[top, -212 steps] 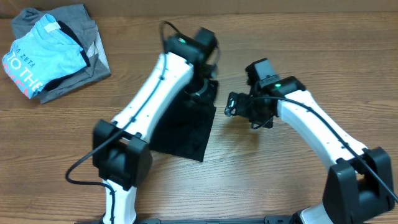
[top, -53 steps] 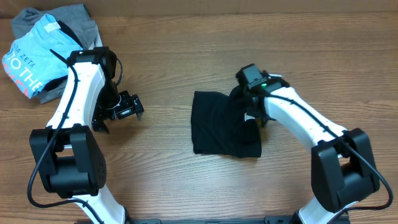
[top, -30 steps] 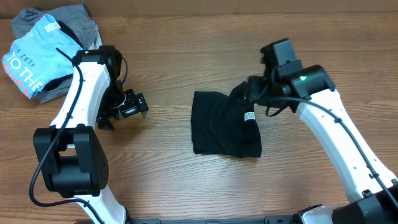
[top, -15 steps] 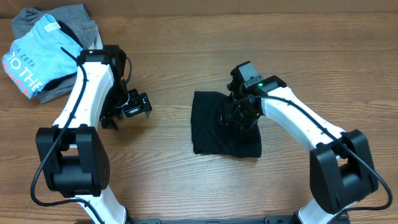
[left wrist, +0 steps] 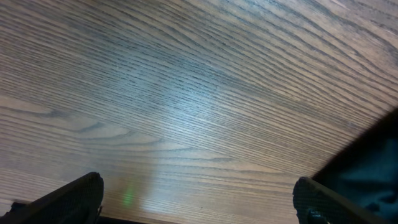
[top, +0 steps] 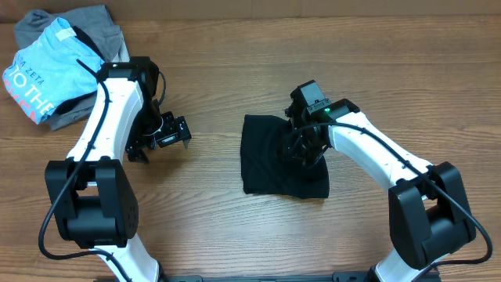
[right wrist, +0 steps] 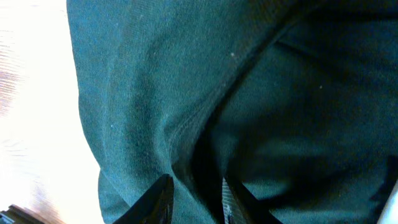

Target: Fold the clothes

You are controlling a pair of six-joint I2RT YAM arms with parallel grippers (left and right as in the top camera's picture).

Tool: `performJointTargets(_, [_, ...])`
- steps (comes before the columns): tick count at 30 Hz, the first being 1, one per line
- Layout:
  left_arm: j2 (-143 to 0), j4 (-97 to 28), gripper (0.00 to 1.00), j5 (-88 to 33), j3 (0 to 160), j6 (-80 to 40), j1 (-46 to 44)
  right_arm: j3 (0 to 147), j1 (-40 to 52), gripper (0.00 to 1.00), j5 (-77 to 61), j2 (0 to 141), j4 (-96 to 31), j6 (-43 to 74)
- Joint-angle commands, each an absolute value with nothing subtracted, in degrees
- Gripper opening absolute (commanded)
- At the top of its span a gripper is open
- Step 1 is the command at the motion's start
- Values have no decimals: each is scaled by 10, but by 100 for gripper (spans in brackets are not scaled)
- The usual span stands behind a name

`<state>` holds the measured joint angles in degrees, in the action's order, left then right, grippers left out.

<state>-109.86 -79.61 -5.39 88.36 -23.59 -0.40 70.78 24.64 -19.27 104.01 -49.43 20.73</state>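
The clothes, a black T-shirt (top: 266, 160), lie folded into a rough rectangle on the wooden table, right of centre. My right gripper (top: 301, 149) is pressed down on its upper right part. In the right wrist view the fingers (right wrist: 163, 198) stand close together, and the right gripper (right wrist: 196, 202) is still closing on a raised fold of the dark fabric (right wrist: 143, 93). My left gripper (top: 160, 139) hangs over bare wood well left of the shirt, open. Its fingertips (left wrist: 68, 199) stand far apart in the left wrist view, and nothing lies in the left gripper (left wrist: 196, 205).
A pile with a light blue printed shirt (top: 47, 66) on a grey garment (top: 94, 23) lies at the back left corner of the table (top: 203, 227). A dark shape (left wrist: 373, 168) cuts into the left wrist view's right edge.
The right arm came down from above onto the shirt's right part and its jaws narrowed on a fold. The left arm moved well to the left, and its gripper opened.
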Motion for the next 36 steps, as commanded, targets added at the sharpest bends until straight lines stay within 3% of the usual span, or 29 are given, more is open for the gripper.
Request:
performJointTargets(1, [-1090, -795, 100, -60, 878, -223, -8, 695, 247, 22, -196, 1037, -482, 212])
performJointTargets(5, [-1090, -794, 100, -60, 878, -222, -8, 684, 247, 4, -193, 1037, -474, 212])
performJointTargets(17, [-1090, -794, 100, -59, 878, -218, -8, 788, 208, 4, -60, 1034, -637, 195])
performJointTargets(18, [-1090, -794, 100, -59, 878, -218, -8, 788, 207, 8, -51, 1034, -645, 195])
performJointTargets(20, [-1090, -794, 100, -60, 878, -218, -8, 785, 205, 42, -45, 1034, -657, 194])
performJointTargets(21, [-1090, -794, 100, -61, 878, -218, -8, 783, 205, 46, -45, 1034, -661, 194])
performJointTargets(29, [-1090, -801, 100, -60, 878, -218, -8, 816, 194, 48, 10, 1030, -669, 227])
performJointTargets(34, [-1090, -801, 100, -60, 878, -218, -8, 883, 160, 60, 10, 1030, -656, 226])
performJointTargets(36, [-1090, -801, 100, -60, 878, -218, -8, 889, 143, 60, 10, 1030, -632, 215])
